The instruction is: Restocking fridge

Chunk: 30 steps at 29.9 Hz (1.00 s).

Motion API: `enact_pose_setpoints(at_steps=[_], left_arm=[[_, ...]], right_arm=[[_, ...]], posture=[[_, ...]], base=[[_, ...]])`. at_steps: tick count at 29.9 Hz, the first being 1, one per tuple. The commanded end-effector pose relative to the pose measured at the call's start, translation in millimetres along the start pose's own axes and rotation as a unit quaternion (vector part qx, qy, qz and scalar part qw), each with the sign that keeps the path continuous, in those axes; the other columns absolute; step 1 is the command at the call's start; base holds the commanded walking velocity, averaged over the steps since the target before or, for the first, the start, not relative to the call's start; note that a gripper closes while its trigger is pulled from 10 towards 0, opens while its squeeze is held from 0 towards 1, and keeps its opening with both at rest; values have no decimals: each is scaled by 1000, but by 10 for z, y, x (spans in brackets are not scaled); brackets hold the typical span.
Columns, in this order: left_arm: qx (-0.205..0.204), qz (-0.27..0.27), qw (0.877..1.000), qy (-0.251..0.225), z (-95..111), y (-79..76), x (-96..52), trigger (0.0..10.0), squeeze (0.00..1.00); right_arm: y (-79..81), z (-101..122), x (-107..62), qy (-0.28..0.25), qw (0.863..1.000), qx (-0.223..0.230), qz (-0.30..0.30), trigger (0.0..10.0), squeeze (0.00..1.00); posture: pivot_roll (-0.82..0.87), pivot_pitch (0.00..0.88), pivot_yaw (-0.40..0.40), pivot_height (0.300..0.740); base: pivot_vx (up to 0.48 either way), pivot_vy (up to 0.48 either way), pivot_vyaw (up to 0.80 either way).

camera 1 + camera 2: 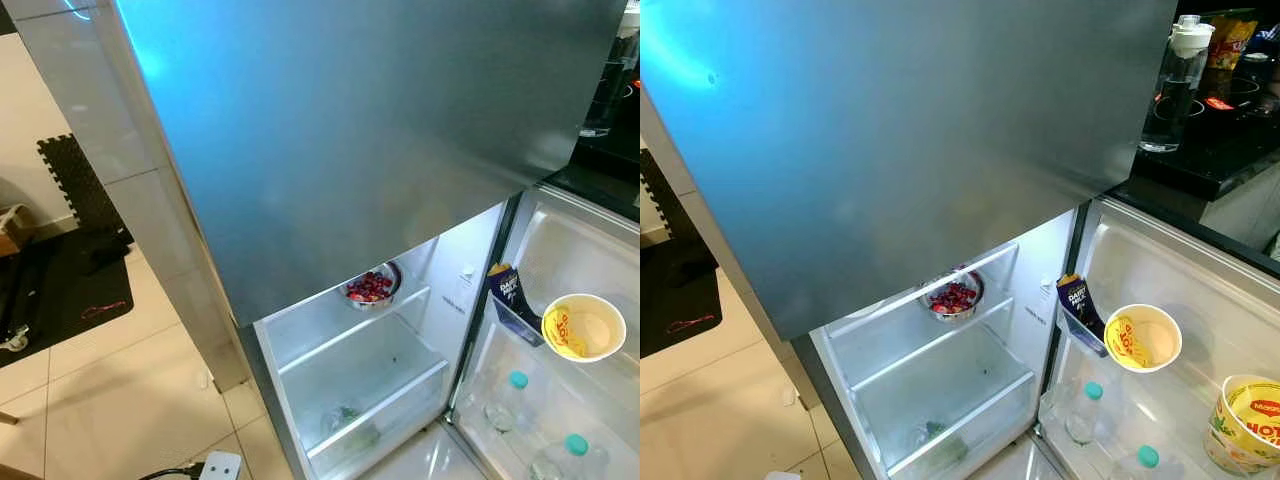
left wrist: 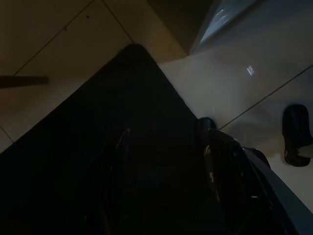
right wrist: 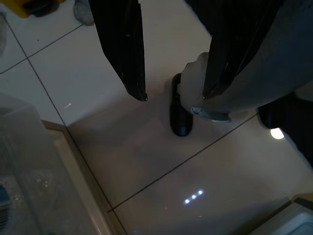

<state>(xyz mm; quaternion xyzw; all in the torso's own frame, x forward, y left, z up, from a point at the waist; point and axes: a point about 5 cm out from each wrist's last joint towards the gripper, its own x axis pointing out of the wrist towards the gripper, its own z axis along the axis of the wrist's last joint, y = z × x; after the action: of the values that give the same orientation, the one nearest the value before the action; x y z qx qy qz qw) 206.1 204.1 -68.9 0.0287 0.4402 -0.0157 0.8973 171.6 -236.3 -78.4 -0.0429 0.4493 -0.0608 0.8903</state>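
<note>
The fridge stands with its grey upper door (image 1: 380,130) closed and its lower door (image 1: 1200,270) swung open to the right. On an inner shelf sits a steel bowl of red fruit (image 1: 954,296); some greens (image 1: 345,420) lie in the drawer below. The door racks hold a purple chocolate pack (image 1: 1077,300), a paper cup with a yellow label (image 1: 1143,338), a yellow noodle cup (image 1: 1248,420) and two teal-capped bottles (image 1: 1086,410). My right gripper (image 3: 176,95) hangs open over the floor tiles. My left gripper (image 2: 166,161) hangs open above a black mat, holding nothing.
A black counter at the right carries a clear water bottle (image 1: 1175,80) and snack packs. Left of the fridge lie a black floor mat (image 1: 60,290) and a white power strip (image 1: 220,467) on the pale tiles. A dark shoe-like shape (image 3: 181,115) rests below the right gripper.
</note>
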Motion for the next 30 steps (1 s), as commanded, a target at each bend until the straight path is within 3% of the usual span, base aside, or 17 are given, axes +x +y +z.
enact_pose_setpoints(at_steps=[1,19,23,27,30], left_arm=[[-10,11,1000,14,-87,35,-17,10000,0],[-1,-2,1000,7,-60,24,-14,10000,0],[-25,6,1000,4,-79,29,-18,10000,0],[21,-10,1000,14,-95,10,-19,10000,0],[5,8,1000,13,-96,48,-22,10000,0]], right_arm=[[9,-51,-7,11,1000,-5,4,10000,0],[-9,-71,-15,9,1000,15,-4,10000,0],[-8,-80,-16,13,1000,3,-2,10000,0],[-46,43,0,-19,999,49,-13,10000,0],[-33,44,4,-12,1000,19,-3,10000,0]], posture=[[-143,130,84,740],[-141,101,78,740],[-143,89,88,740],[-144,79,76,740],[-136,79,79,740]], base=[[0,0,0],[0,0,0],[0,0,0],[0,0,0],[0,0,0]])
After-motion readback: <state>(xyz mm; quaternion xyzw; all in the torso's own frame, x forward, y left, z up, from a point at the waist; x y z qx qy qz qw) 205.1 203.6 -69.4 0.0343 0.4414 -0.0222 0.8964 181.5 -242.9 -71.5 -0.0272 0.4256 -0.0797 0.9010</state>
